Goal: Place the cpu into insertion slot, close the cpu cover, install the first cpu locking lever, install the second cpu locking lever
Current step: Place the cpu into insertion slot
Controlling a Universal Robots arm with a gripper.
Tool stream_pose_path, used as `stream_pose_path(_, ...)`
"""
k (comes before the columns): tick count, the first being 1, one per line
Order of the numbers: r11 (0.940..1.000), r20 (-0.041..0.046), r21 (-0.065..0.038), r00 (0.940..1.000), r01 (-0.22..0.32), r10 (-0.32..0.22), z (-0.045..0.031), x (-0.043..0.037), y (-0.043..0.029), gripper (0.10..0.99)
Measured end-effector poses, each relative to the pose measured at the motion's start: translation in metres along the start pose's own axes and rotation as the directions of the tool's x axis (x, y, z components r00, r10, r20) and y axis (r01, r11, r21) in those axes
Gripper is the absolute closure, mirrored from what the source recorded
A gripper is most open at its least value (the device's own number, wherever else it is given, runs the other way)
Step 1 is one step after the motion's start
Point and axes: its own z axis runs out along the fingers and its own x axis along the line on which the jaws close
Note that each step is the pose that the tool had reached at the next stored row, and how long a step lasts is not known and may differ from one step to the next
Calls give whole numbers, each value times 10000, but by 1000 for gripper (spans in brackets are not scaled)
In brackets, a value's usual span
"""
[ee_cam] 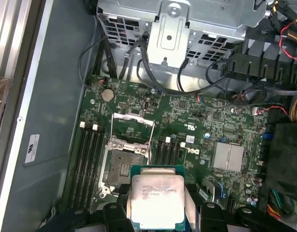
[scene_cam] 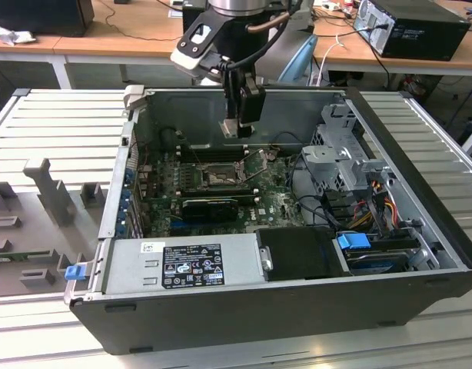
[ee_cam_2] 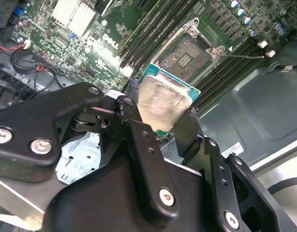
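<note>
Silver-topped cpu (ee_cam: 157,200) clamped flat in your pincer (scene_cam: 238,132), hanging above board (ee_cam: 226,121), not seated yet. Insertion slot (scene_cam: 218,178) sits bare below chip, slightly toward exterior view's left of pincer; cpu cover (ee_cam: 133,126) stands flipped open, so you've got clear drop.

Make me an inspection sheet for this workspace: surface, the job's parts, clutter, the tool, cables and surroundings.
Surface: ribbed grey table carrying an open computer case.
Job's things: cpu held above the motherboard, not seated; insertion slot empty and uncovered; cpu cover swung open.
Clutter: grey fixture blocks on the table at the exterior view's left.
Grippers: tool shut on the cpu, hanging over the slot area inside the case.
Cables: black cable bundle near the drive cage; red-and-black wires beside it.
Surroundings: wooden desks behind, one with a black box.
</note>
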Motion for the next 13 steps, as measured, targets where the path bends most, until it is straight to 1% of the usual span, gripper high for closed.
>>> stream_pose_path(1, 9999, 26, 23, 9999, -110, 110, 12, 0, -1, 557)
stream_pose_path(3, 9995, 49, 38, 9995, -309, 309, 24, 0, -2, 557)
stream_pose_path(6, 9960, 93, 49, 9959, -898, 897, 45, 0, -3, 557)
stream_pose_path(7, 9952, 100, 48, 9951, -982, 982, 50, 0, -4, 557)
stream_pose_path(13, 9949, 100, 47, 9949, -1003, 1002, 74, 0, -6, 557)
